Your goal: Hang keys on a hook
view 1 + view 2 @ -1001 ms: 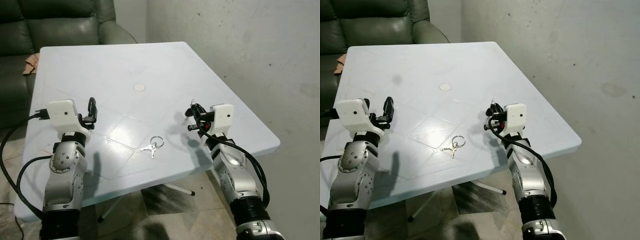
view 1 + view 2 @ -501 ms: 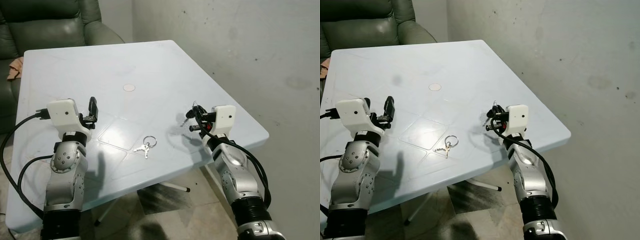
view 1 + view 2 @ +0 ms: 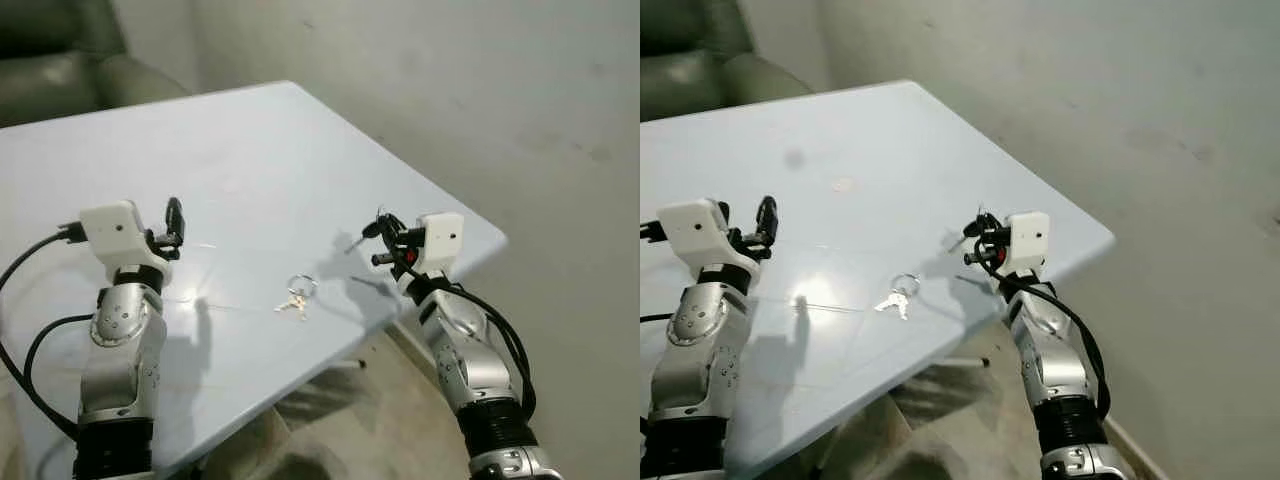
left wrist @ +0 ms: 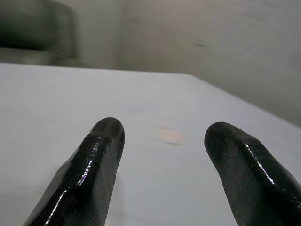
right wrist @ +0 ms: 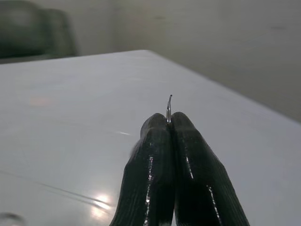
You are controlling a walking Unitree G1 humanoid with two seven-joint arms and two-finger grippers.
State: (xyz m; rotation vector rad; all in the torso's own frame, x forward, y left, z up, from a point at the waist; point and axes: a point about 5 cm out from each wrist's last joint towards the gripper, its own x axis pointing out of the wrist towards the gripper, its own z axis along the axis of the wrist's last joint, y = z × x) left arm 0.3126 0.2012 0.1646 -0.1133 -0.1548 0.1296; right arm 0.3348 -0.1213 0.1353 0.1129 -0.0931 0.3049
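Grey wall now looms closer; view has swung right, counter (image 3: pixel 240 150) shifted w/ it. Your right gripper (image 3: pixel 378 243) is pinched tight on a key ring (image 5: pixel 169 107), left gripper (image 3: pixel 173 222) gapes empty. Keys (image 3: pixel 298 296) lie between them, untouched.

Setting: a pale blue-white square desk (image 3: pixel 250 140) with a small round disc (image 3: pixel 843 184) at its centre and bright glare patches on its surface. Behind it stands a dark green upholstered armchair (image 3: pixel 60 65) (blurred); a stained grey plaster wall (image 3: pixel 450 90) runs along the right, above a mottled beige floor (image 3: pixel 970 420).
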